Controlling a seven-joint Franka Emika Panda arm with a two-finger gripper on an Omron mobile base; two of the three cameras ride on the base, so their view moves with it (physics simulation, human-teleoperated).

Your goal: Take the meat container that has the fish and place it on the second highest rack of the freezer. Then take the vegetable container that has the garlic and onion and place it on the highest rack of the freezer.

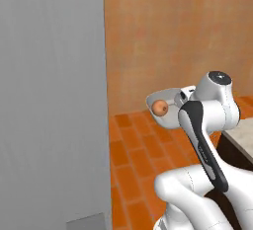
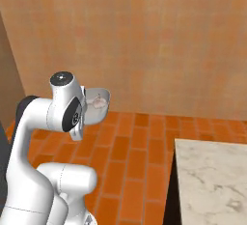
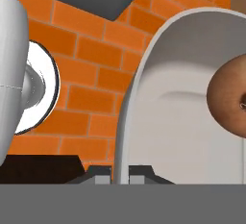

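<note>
Nearest the lens in the hand view, the tool (image 3: pixel 120 174) is closed down hard on the flared rim of the vegetable container (image 3: pixel 158 122), one dark tip either side of the thin metal wall at six o'clock. From there the tray's pale inside sweeps up toward twelve o'clock, and the onion (image 3: pixel 230 98) sits against the frame edge at three o'clock.

In the left base view the tray is carried in the air ahead of the wrist, over the brick floor (image 1: pixel 138 165), with the onion at nine o'clock of the hand. In the right base view the garlic (image 2: pixel 98 102) lies in the tray at three o'clock of the wrist. The freezer (image 1: pixel 49 100) stands as a tall grey side at nine o'clock, well apart from the tray. A marble surface (image 2: pixel 212 180) lies at five o'clock in the right base view.

Judging by its looks, the tray is stiff, thin and light, but smooth metal held by one edge can pivot or slip. The onion is round and loose and looks free to roll, the garlic too, so the tray wants carrying level and slowly. A hold at mid-rim, as here, suits it best.
</note>
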